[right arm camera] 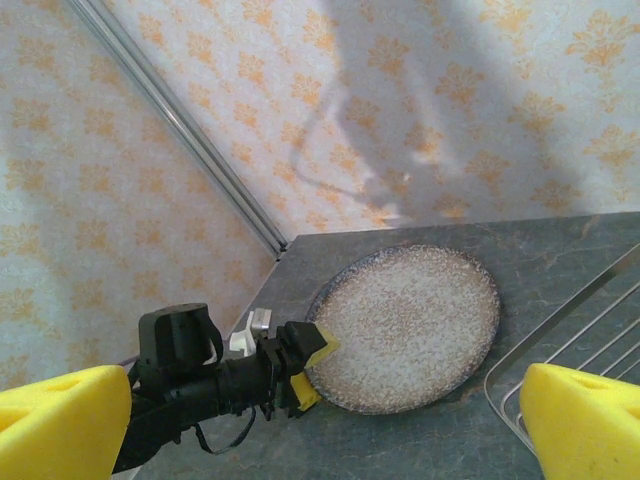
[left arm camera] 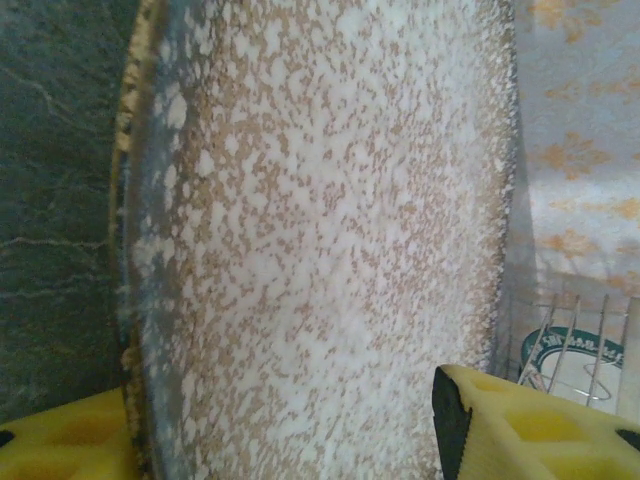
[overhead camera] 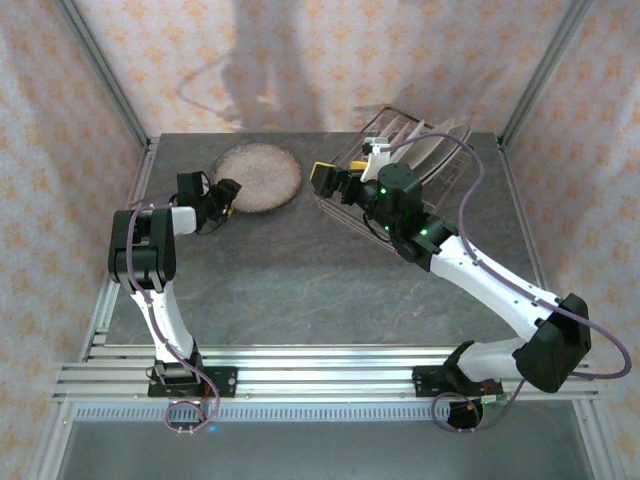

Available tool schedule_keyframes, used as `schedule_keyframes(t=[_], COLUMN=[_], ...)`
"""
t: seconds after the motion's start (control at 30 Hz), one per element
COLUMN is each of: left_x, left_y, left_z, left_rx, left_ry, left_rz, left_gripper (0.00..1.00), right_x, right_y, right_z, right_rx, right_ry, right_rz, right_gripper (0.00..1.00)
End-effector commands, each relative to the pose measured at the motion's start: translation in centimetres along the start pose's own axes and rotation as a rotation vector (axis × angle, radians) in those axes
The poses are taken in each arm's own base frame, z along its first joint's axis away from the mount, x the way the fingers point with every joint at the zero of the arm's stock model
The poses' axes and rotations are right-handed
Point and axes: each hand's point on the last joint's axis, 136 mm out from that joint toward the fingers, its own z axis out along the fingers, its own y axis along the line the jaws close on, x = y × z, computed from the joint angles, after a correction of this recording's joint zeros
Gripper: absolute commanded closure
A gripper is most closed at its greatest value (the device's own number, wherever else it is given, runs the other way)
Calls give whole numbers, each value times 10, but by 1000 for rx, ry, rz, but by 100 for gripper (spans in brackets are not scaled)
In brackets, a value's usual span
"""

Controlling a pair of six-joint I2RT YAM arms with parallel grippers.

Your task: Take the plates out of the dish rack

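Lying flat on the table (overhead camera: pixel 300 270) seen from above, the speckled plate (overhead camera: pixel 258 177) sits left of the dish rack (overhead camera: pixel 452 160), where other plates (overhead camera: pixel 425 138) stand upright. Left wrist: the left gripper (left arm camera: pixel 280 390) straddles its rim, fingers apart, apparently letting go. Right wrist: the right gripper (right arm camera: pixel 325 425) gapes wide and empty, seemingly readied for the rack.

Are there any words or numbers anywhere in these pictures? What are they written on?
Pale letters on the rim band of the teal-rimmed plate in the dish rack: too blurred to read.
Speckled plate: only speckles, no words.
Wallpaper: only a flower pattern, no words.
No other words, numbers or signs can be read anywhere.
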Motion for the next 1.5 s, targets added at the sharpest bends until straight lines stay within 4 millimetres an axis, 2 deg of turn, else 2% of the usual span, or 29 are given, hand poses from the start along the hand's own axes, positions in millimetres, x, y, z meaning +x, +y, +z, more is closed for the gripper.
schedule_keyframes(t=[0.0,0.37,0.5,0.57,0.63,0.7,0.77,0.87,0.93,1.03,1.17,1.3,1.4,1.47], left_x=[-15,-12,-9,-8,-10,-10,-11,-7,9,46,104,166,203,218], left_y=[-29,-11,-5,-1,-7,-12,-29,-75,-113,-165,-222,-272,-296,-307], left_z=[-19,-24,-31,-39,-62,-85,-106,-132,-144,-154,-170,-198,-223,-239], left_rx=[12,-155,-225,-275,-340,-412,-404,-321,-250,-126,54,287,427,511], left_ry=[-34,18,35,39,23,6,-24,-90,-100,-79,-57,-41,-45,-54], left_rz=[64,66,59,47,57,72,93,155,226,344,483,612,681,702], left_gripper=[36,34,31,27,24,21,21,21,21,22,23,23,23,23], right_x=[-24,-34,-42,-49,-63,-76,-91,-103,-104,-101,-97,-93,-91,-89], right_y=[7,0,-12,-21,-38,-63,-92,-143,-178,-214,-248,-274,-288,-294], right_z=[-12,-20,-27,-33,-44,-62,-84,-109,-121,-123,-116,-112,-108,-104], right_rx=[13,63,155,227,362,557,732,902,976,999,1019,1034,1057,1057], right_ry=[-55,-83,-97,-97,-117,-127,-133,-84,-23,60,138,153,174,189], right_rz=[11,15,14,-14,-36,-70,-62,43,132,252,347,425,449,456], right_gripper=[0,0,0,1,4,8,16,26,28,28,33,41,43,43])
